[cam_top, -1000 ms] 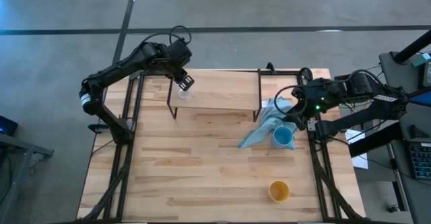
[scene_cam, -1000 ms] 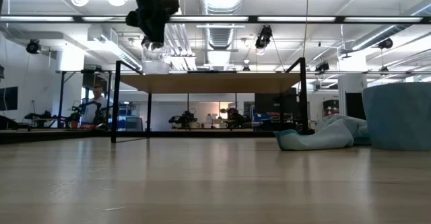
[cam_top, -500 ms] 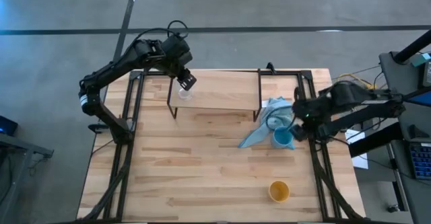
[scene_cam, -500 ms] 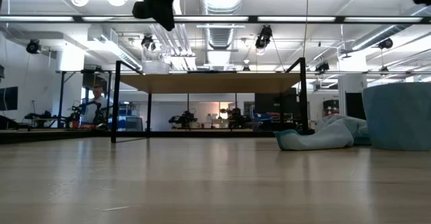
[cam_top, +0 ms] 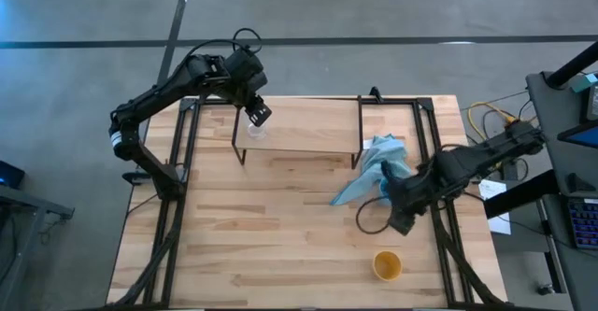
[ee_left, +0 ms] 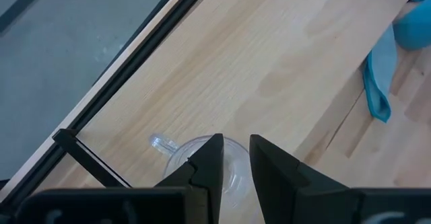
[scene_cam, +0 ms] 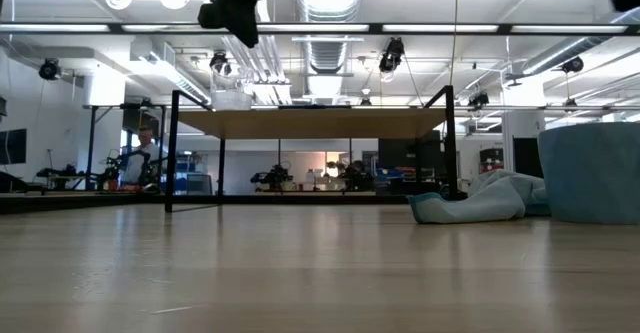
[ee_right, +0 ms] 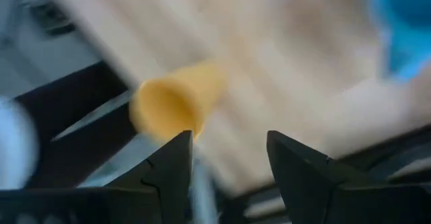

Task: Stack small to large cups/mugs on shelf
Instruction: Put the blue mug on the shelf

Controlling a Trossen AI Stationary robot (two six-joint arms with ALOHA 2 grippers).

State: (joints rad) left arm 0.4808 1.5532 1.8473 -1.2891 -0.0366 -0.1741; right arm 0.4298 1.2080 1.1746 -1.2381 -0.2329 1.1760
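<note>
The clear glass stands upright on the shelf near its left end; in the low view the glass rests on the shelf board. My left gripper hovers just above the glass, its fingers a narrow gap apart, touching nothing. The yellow-orange cup stands near the table's near right corner. My right gripper is open and hangs above the table, close to the yellow-orange cup. The light blue cup is hidden only in the high view; my right arm covers it from above.
A light blue cloth lies crumpled beside the shelf's right legs, next to the blue cup. A cable loop hangs from my right arm. The shelf's black legs stand on the tabletop, whose broad middle and near left are bare wood.
My left gripper has moved slightly above the clear glass, which stays upright on the shelf. My right arm has swung from beside the cloth at the table's right edge toward the near edge, and the gripper now hangs close to the yellow-orange cup.
</note>
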